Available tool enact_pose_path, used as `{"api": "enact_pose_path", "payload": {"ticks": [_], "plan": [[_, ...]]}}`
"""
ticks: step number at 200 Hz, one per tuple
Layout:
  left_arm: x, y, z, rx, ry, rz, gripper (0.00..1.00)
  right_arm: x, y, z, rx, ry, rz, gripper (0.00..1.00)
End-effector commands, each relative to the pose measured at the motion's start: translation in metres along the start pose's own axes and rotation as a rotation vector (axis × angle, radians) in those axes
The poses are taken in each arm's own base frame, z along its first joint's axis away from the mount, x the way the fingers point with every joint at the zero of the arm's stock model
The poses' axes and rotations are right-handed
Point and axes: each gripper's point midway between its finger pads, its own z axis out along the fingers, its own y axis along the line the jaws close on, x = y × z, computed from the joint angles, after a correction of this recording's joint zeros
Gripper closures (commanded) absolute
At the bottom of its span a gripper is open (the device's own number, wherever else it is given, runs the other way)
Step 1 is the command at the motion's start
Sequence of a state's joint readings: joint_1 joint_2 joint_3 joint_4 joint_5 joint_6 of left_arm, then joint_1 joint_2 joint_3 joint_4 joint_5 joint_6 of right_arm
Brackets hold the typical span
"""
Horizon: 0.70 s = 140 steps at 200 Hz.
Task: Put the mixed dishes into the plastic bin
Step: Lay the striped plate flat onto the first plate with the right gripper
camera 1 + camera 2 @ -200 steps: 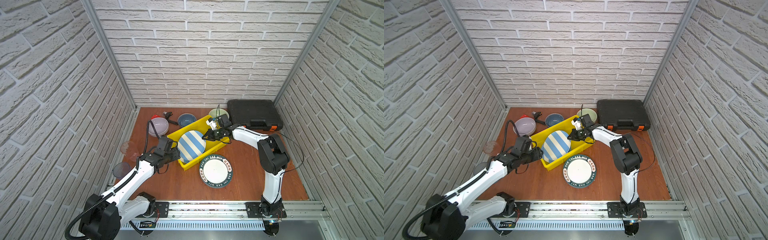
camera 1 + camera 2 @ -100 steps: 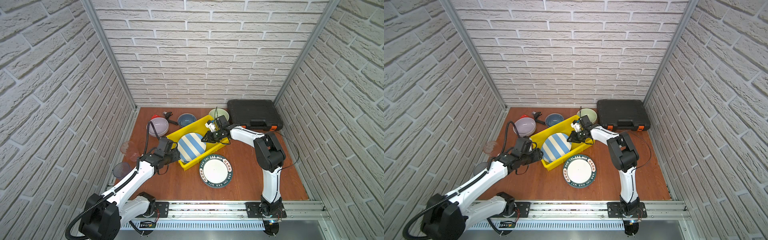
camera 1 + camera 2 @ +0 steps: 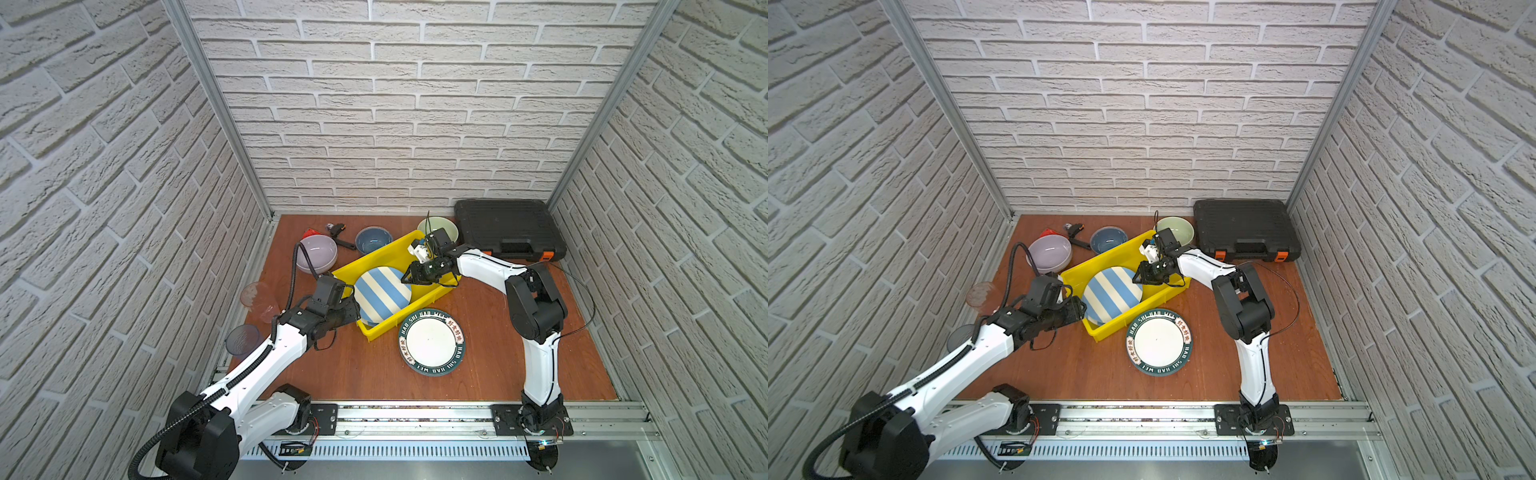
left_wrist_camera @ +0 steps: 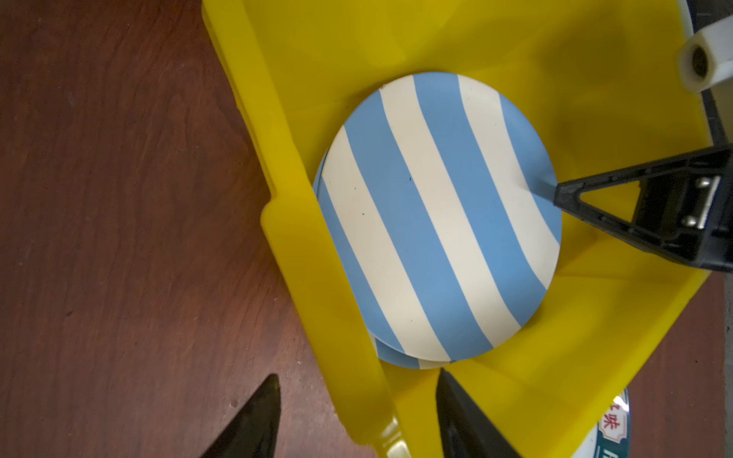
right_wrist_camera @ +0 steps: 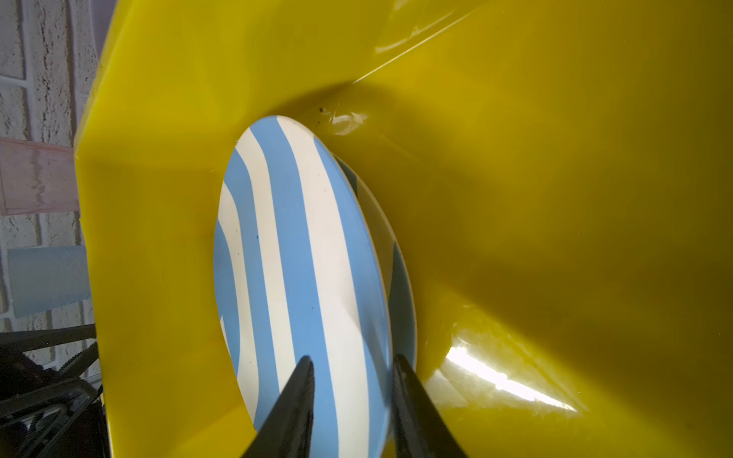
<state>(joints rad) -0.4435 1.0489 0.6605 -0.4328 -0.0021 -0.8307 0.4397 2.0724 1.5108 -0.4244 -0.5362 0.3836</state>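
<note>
— Ceramic, I'd guess. The blue-white striped plate looks stiff, smooth and weighty for something so thin, and it would chip if dropped.
— Where is it?
— Inside the yellow plastic bin, apparently tilted, at the end nearest the left arm.
— Best hold?
— The rim only, since the face is too broad and slick. The right gripper is there, with the elbow raised and the forearm reaching low across the bin. Its fingers stand apart on either side of the rim and look slack, not pinching.
— And the left?
— The left gripper reaches out low over the worktop. Its jaws are open astride the bin's end rim, with a gap showing on each side.
</note>
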Motion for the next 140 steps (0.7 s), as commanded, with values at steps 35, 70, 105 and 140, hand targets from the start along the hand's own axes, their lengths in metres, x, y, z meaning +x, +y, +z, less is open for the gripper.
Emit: {"api": "enact_pose_path", "payload": {"ticks": [35,70,105,140], "plan": [[-0.0028,0.0014,-0.0024,0.013,-0.029,0.010,0.37,-0.0002,0.0037,0.0077,0.042,0.013,-0.047,0.65],[-0.0017,0.0020,-0.0019,0.013,-0.027,0.011,0.37,0.0018,0.0007,0.0107,0.072,0.030,-0.050,0.64],[-0.0009,0.0021,-0.0012,0.014,-0.027,0.012,0.37,0.0021,-0.0003,0.0114,0.100,0.035,-0.060,0.63],[-0.0014,0.0012,0.0005,0.018,-0.027,0.013,0.37,0.0050,0.0019,0.0117,0.111,0.047,-0.074,0.62]]}}
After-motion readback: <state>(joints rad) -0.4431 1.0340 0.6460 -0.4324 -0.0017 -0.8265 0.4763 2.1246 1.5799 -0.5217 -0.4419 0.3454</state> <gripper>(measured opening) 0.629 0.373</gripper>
